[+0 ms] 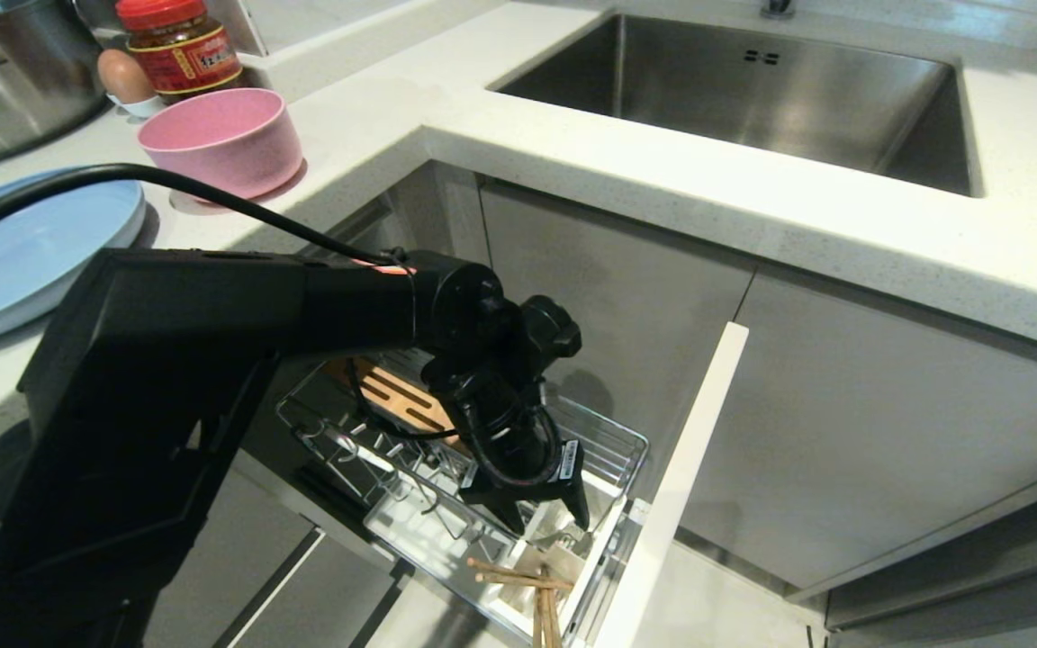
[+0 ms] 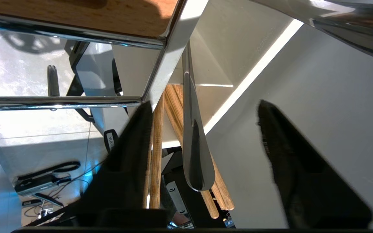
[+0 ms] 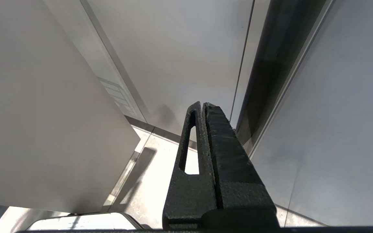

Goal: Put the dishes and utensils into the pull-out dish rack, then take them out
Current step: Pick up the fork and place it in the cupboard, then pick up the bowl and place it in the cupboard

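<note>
My left gripper [image 1: 553,522] reaches down into the pull-out dish rack [image 1: 613,441], over its white utensil cup [image 1: 572,567]. In the left wrist view the gripper [image 2: 205,104] is open. The silver fork [image 2: 194,145] stands between the fingers, touching neither. The wooden chopsticks [image 2: 156,155] lean in the same cup, close to one finger, and their ends stick out of the cup [image 1: 527,585]. The light-blue plate [image 1: 23,252] and the pink bowl [image 1: 221,139] sit on the counter at the left. My right gripper [image 3: 202,104] is shut on nothing, parked by cabinet panels.
The rack's narrow white front panel [image 1: 689,486] juts out to the right of the cup. A slotted wooden strip [image 1: 392,391] lies at the rack's back. The steel sink [image 1: 752,90] is set in the counter above. A steel pot [image 1: 5,72], a red-lidded jar [image 1: 178,45] and an egg [image 1: 122,76] stand at the far left.
</note>
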You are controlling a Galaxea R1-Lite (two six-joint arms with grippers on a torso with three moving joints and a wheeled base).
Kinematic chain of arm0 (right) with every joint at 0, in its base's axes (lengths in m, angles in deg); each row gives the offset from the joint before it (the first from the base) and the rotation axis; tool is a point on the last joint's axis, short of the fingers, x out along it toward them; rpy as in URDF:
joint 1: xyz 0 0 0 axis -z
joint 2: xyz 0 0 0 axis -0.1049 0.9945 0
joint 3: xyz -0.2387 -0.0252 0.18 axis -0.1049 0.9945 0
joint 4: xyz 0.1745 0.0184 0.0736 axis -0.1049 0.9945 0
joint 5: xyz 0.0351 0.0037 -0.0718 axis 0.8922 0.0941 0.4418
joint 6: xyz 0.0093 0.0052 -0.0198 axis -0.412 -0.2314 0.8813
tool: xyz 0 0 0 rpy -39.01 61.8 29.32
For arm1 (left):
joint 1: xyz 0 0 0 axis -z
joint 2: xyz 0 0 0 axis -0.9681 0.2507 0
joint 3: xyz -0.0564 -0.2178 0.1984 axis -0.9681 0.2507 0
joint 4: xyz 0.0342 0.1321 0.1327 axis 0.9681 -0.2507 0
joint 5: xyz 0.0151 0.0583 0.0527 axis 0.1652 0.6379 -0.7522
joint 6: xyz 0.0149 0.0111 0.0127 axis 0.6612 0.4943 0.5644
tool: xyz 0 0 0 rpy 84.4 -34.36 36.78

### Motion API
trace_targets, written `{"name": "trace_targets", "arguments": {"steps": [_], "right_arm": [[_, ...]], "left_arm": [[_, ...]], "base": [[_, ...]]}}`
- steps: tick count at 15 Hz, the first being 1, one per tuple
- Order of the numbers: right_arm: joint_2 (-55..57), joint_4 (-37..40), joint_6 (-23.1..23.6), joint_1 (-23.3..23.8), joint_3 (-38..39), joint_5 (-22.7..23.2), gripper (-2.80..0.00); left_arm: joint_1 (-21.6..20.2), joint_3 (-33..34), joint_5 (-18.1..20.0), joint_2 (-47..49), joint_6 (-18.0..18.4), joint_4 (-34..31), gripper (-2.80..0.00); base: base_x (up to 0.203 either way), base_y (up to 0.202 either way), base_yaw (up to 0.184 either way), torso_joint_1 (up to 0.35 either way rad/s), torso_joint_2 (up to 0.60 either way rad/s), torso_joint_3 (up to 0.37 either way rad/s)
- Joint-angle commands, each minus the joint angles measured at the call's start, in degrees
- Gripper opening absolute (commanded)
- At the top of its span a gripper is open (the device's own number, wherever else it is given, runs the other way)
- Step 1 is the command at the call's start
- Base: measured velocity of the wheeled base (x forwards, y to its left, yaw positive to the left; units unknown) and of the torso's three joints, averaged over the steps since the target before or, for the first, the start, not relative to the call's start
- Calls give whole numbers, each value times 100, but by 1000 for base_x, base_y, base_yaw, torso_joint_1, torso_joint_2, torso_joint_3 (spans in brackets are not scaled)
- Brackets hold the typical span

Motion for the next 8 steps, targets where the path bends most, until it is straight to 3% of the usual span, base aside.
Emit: {"name": "trace_targets", "arguments": {"steps": [1,3,4,8], "right_arm": [[-24,-4,-4,0,0,-3,-280],[-24,-4,-4,0,0,-3,-280],[-24,-4,-4,0,0,-3,-280],[-24,-4,-4,0,0,-3,-280]], "left_arm": [[1,1,6,-88,-24,-34,0],[-46,1,-9,-228,-34,-34,0],[-59,1,-11,-305,-34,-38,-280],[-86,13,-186,-767,-85,-93,-280]], "base": [[0,0,0,0,0,0],[0,0,0,0,0,0],[0,0,0,0,0,0],[0,0,0,0,0,0]]}}
